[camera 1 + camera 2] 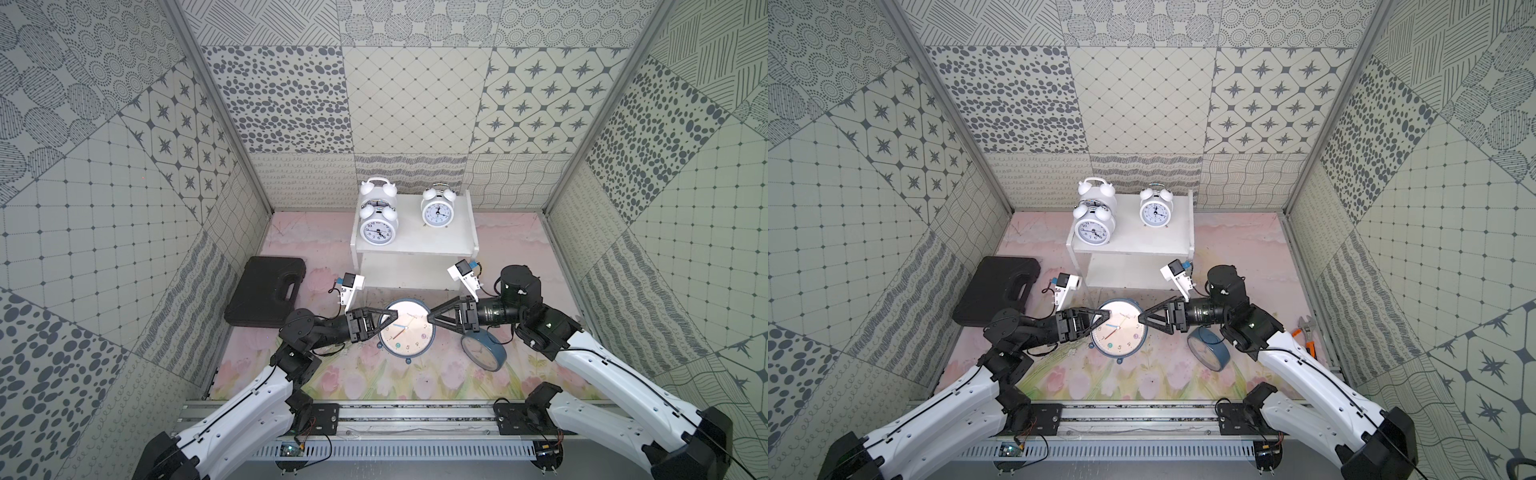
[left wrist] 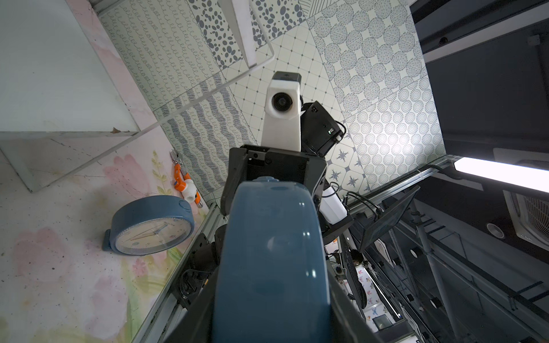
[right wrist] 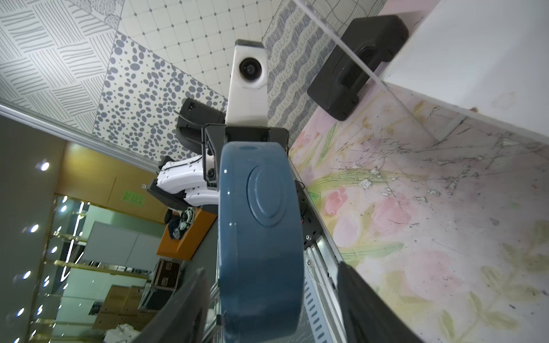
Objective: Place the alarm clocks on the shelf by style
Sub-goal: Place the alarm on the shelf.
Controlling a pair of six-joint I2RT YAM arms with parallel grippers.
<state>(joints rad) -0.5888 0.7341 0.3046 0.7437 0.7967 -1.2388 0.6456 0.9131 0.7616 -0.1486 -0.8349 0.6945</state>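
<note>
A big round blue clock with a cream face (image 1: 409, 336) is between the two grippers, in front of the shelf. It is held up in the air with its face tilted toward the top cameras. It has one blue hand, one orange hand and little coloured dots by some numbers. Two small blue feet stick out at its near edge.

The left gripper (image 1: 388, 320) is squeezed tight on the clock's left edge. In the left wrist view the blue rim (image 2: 270, 252) fills the space between the fingers. The right gripper (image 1: 430, 321) is at the clock's right edge. In the right wrist view its fingers (image 3: 178, 311) stand apart, with a gap on each side of the blue rim (image 3: 261, 237).

There are two blue clocks. The second blue clock (image 1: 484, 349) sits tilted on the flowery mat (image 1: 332, 382), just under the right arm.

There are three small white clocks with two bells on top. All three stand on the top level of the white shelf with two levels (image 1: 415, 245). The front white clock (image 1: 377, 230) and the back white clock (image 1: 377, 192) are on the left side, one behind the other. The third white clock (image 1: 436, 211) stands alone on the right side.

One flat black plastic case (image 1: 266, 291) lies on the mat to the left of the shelf. One pair of orange-handled pliers (image 1: 1306, 332) lies at the mat's right edge.
</note>
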